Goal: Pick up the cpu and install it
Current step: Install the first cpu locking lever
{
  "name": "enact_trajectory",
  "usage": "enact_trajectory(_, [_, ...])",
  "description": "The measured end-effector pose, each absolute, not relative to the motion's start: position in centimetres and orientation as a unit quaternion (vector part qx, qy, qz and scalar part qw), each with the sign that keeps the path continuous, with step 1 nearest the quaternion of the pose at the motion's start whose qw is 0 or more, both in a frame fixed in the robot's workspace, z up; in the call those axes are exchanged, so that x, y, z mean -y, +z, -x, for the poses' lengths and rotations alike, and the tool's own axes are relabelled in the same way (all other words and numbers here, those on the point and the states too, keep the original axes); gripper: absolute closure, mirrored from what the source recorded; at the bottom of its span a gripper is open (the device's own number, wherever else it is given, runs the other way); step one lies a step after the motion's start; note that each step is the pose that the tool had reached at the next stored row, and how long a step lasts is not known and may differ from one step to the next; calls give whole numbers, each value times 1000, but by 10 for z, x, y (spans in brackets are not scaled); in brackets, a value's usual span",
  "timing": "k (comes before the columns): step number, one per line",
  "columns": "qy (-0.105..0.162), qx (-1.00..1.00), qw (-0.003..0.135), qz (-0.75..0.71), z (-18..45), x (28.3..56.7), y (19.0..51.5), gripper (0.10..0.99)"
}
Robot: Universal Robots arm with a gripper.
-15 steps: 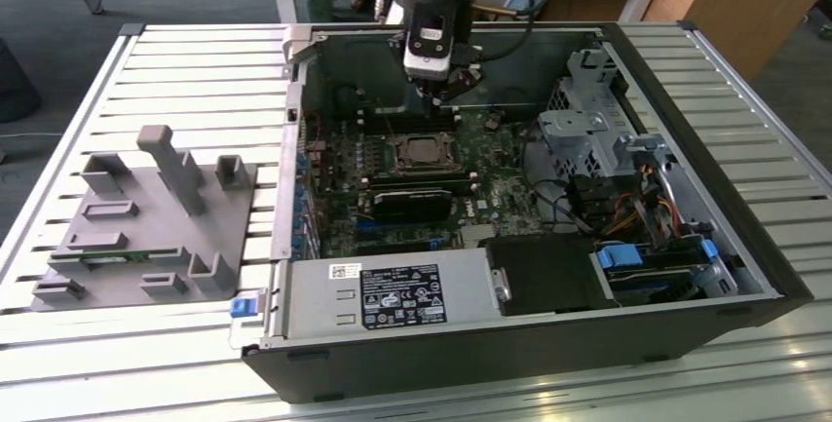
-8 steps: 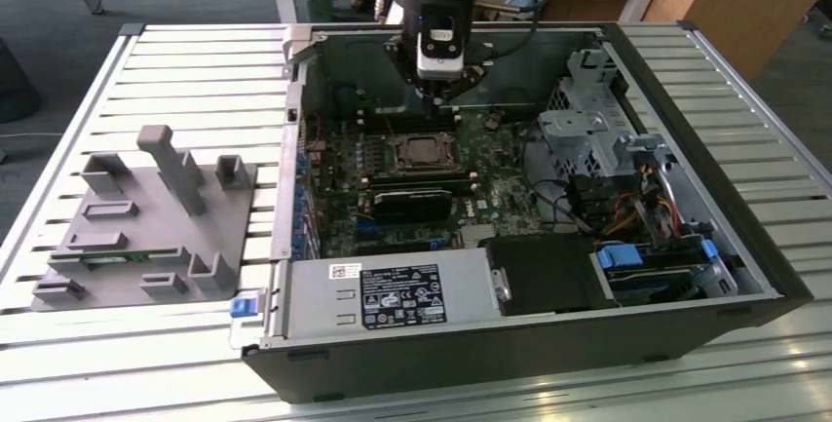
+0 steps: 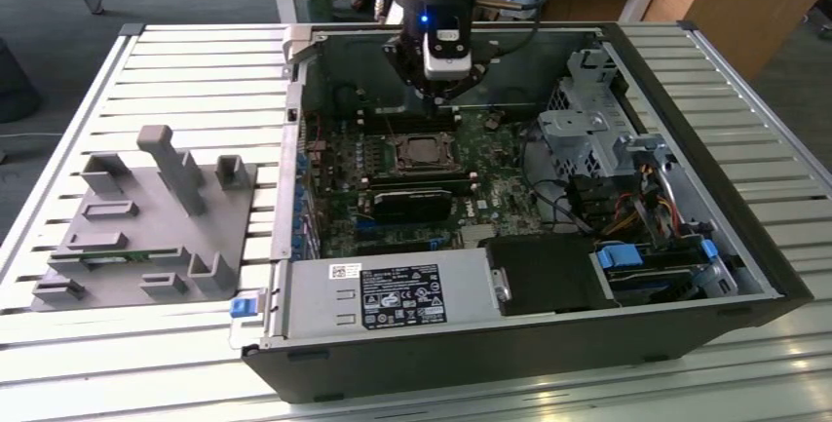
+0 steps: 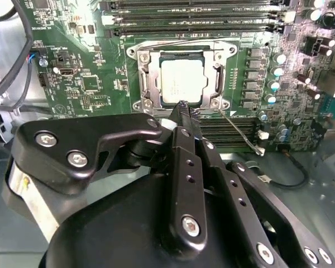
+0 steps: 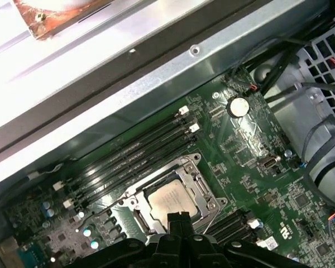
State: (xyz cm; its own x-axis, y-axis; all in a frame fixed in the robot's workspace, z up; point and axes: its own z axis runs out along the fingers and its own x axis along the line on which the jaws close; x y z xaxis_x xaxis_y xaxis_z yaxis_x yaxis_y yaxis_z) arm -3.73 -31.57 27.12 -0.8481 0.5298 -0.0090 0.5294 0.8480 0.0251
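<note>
You are looking into an open computer case point(image 3: 728, 247) lying on a slatted table point(image 3: 195, 71). Inside it, the green motherboard point(image 3: 481, 164) fills the floor, with a black heatsink block point(image 3: 419, 203) at about 6 o'clock from the socket point(image 3: 419, 152), a power supply point(image 3: 390, 297) beyond that along the case's edge, and drive cages with orange and black cables point(image 3: 624, 208) at 3 o'clock.

The cpu point(image 4: 181, 81) sits flat inside the socket frame, its silvery top exposed, in both wrist views point(image 5: 170, 200). Memory slots point(image 5: 139, 148) run just beside the socket.

The gripper point(image 4: 183, 109) hangs over the board with its fingers drawn together and grasping nothing; its tips lie at the edge of the cpu in the second wrist view, though you cannot tell whether they touch it.

Outside the case, at 9 o'clock, a grey parts fixture point(image 3: 150, 222) stands on the table.
</note>
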Motion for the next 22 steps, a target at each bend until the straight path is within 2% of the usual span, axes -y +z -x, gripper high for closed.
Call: enact_trajectory(22, [12,-989,6,-150,37,316,274,980])
